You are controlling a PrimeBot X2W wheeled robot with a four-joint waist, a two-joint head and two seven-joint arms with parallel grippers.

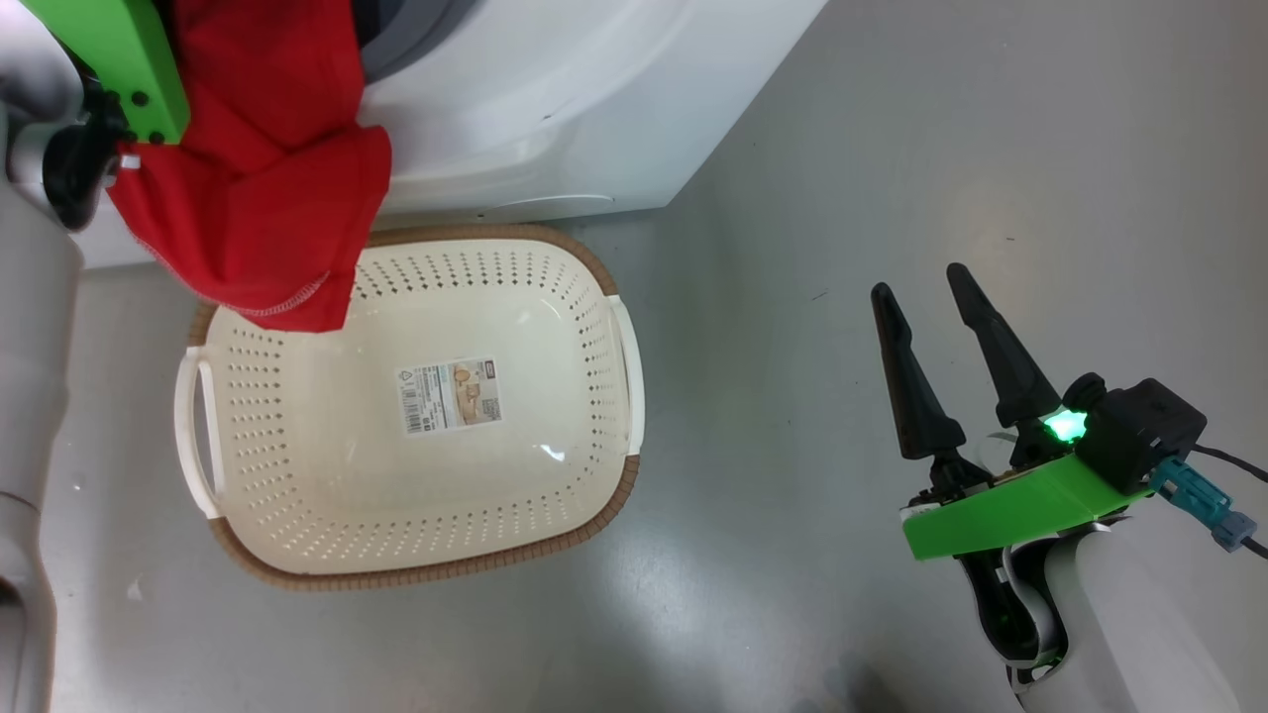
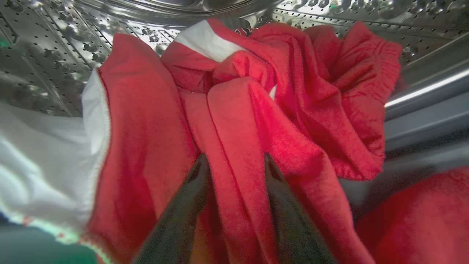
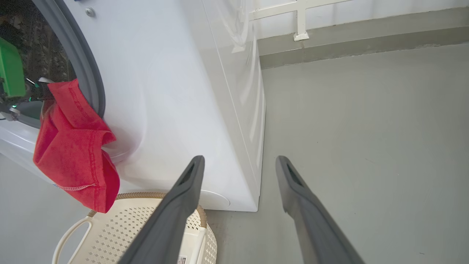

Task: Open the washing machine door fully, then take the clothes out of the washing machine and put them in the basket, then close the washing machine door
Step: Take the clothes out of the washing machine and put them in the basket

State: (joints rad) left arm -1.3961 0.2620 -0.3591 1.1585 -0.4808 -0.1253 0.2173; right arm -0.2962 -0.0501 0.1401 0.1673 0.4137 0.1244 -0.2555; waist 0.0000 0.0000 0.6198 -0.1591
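Grey floor [image 1: 842, 198], basket [image 1: 327, 495], washing machine [image 1: 555, 109] on it

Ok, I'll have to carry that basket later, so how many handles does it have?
2. One white handle on the basket's left end, the other handle on its right end, as the head view shows. The hanging red garment hides one rim corner.

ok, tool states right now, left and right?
Left tool: astride a fold of the clothes; whether it grips cannot be told.
Right tool: open, empty.
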